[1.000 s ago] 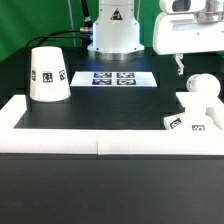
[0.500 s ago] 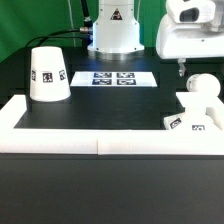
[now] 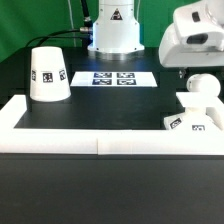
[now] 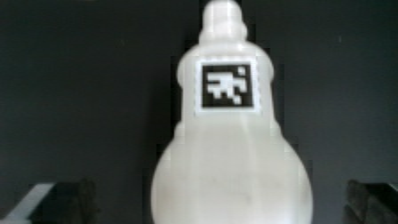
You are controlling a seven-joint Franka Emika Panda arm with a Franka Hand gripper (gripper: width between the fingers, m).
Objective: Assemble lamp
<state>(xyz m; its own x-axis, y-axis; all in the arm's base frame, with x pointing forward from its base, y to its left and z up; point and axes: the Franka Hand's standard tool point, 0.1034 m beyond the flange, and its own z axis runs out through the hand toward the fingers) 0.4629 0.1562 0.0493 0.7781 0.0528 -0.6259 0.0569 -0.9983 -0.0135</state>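
Your two-finger gripper (image 4: 210,203) has its fingers (image 4: 50,200) spread, and the white rounded plastic bulb (image 4: 222,150) sits between them with a dark gap on each side (its square black-and-white tag (image 4: 226,85) faces the wrist camera). The bulb stands at the squat white tagged base (image 3: 185,122), near the exterior view's right. The tagged white cone shade (image 3: 48,75) sits well apart, to the left.

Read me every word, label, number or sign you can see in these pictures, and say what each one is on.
No words, brands or numbers anywhere.
On the shade: square black-and-white tags, pattern only.
On the marker board: square tags, no text.
On the base: square tags, too small to make out.
On the lamp part in the wrist view: one blurred square tag.
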